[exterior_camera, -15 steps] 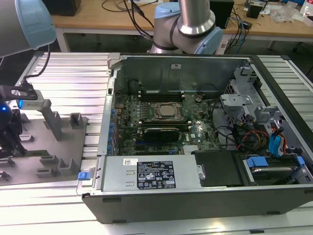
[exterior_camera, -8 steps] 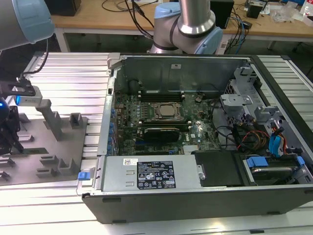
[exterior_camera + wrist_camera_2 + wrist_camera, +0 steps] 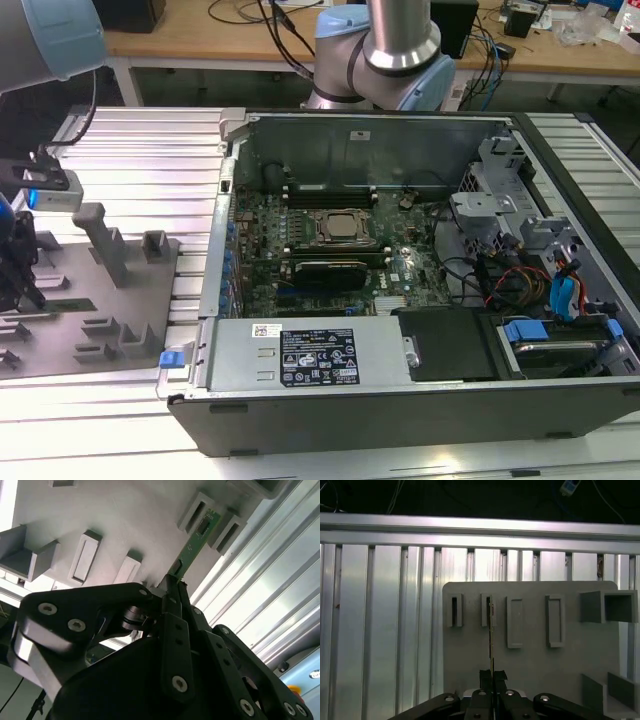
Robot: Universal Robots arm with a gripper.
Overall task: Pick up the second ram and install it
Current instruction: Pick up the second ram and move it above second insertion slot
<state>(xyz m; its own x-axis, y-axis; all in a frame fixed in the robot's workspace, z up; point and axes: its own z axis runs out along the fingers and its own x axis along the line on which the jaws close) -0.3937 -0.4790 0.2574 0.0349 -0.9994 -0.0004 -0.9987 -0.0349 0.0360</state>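
Clamping on the middle of the second ram (image 3: pixel 197 542), gripper (image 3: pixel 175 582) clenched around the thin green stick | stick is held above the raised slot blocks of the grey holder tray (image 3: pixel 560 670) | tray rests on ribbed aluminium desk (image 3: pixel 380 630), exterior view's left | open computer case (image 3: pixel 400 430) on exterior view's right, well apart.

Slot walls (image 3: pixel 190 511) below the second ram (image 3: pixel 192 550), tall tray posts (image 3: pixel 100 235) nearby, case (image 3: pixel 420 415) open-topped

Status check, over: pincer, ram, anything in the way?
Pincer shut on ram. Ram held above slot blocks on tray. No obstruction seen near it.
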